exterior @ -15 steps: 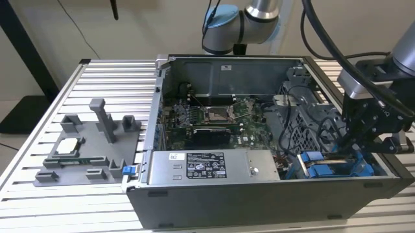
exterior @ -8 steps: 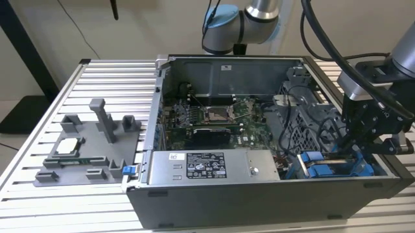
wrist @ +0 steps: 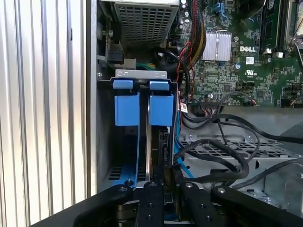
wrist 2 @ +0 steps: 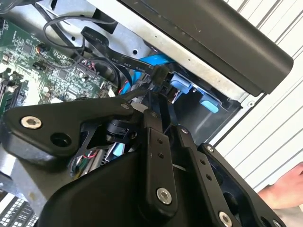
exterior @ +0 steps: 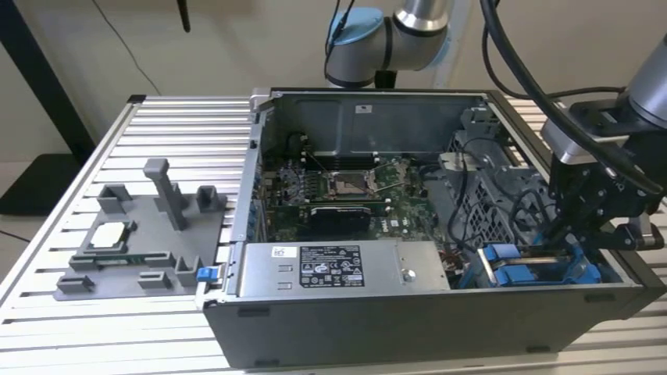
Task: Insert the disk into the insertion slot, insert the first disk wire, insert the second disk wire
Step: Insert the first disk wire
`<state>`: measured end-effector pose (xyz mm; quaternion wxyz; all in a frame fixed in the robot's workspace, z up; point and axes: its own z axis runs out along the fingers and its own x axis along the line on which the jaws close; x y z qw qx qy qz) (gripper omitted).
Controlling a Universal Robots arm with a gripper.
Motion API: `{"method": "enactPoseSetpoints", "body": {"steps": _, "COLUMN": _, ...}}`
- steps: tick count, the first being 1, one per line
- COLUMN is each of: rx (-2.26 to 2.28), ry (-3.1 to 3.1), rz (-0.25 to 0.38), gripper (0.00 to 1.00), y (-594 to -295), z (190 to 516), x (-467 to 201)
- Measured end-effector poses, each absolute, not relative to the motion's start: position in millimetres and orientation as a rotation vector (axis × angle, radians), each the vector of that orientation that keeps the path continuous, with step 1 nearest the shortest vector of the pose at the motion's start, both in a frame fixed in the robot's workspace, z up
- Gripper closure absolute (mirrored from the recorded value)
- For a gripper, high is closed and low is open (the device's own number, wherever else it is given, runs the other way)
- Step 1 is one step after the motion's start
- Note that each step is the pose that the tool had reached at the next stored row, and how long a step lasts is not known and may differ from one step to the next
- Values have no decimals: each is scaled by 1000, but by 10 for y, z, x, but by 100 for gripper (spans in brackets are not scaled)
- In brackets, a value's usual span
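Jaws apparently tight on disk wire [wrist 2: 159, 74]

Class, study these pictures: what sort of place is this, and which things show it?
Probably a robotics lab or test bench for computer assembly. An open desktop computer case lies on a slatted aluminium table, a robot arm reaches into it, and a grey parts fixture stands beside it.

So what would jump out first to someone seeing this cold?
The opened computer case on the slatted table, its green motherboard bare. In the first wrist view, two bright blue frames sit side by side in the grey drive cage, the gripper close by among black cables.
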<state>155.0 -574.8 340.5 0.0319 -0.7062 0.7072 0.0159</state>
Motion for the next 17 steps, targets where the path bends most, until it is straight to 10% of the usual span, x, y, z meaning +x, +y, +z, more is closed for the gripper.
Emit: {"method": "enactPoseSetpoints", "body": {"steps": 17, "rx": -2133, "ry": 2218, "rz": 46, "gripper": 100, "y": -5748, "z": 3345, "x": 1536}}
